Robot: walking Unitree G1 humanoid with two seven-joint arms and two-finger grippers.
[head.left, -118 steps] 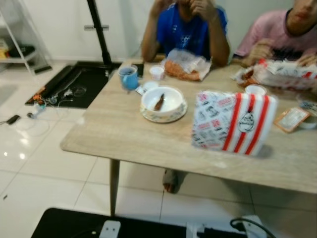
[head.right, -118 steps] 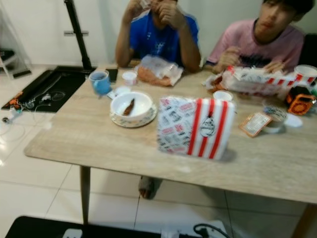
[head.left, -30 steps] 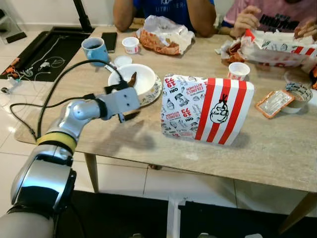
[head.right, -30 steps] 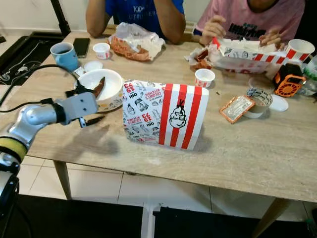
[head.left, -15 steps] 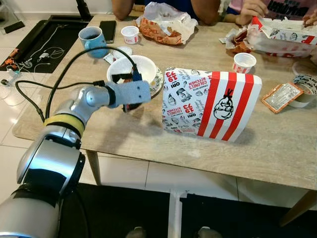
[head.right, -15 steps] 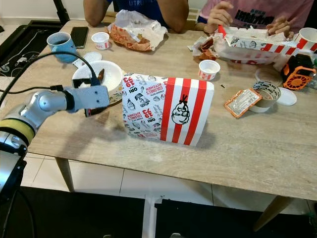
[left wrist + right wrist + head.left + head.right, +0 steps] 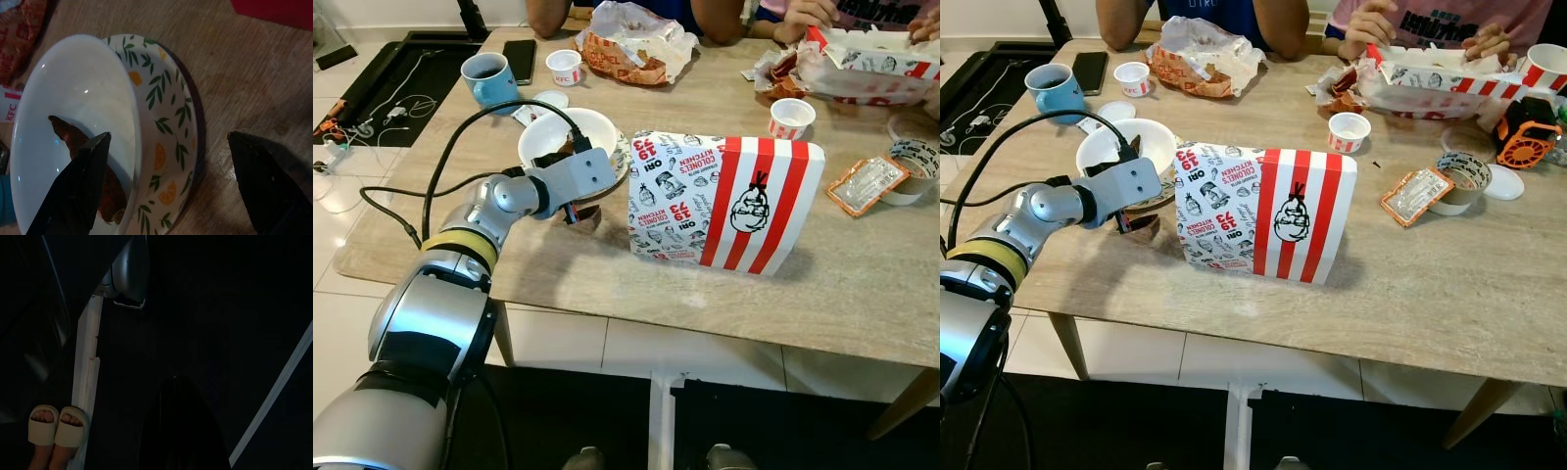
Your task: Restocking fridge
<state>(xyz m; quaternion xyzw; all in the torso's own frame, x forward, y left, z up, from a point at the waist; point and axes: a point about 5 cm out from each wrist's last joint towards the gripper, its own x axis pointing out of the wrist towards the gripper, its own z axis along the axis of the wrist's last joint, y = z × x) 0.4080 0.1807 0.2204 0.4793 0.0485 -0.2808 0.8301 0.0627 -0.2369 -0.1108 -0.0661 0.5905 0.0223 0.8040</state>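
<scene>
My left gripper [image 7: 166,181] is spread wide astride the white bowl [image 7: 558,139] rim, at nine o'clock of the striped box [image 7: 724,206]. I'd judge one finger should sink inside, clear of the leftover [image 7: 83,147], before pinching.

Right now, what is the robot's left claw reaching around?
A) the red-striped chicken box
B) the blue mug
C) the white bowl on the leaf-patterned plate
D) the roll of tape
C: in the left wrist view the left gripper is open, one finger inside the white bowl and the other outside the plate, past the bowl's rim.
</scene>
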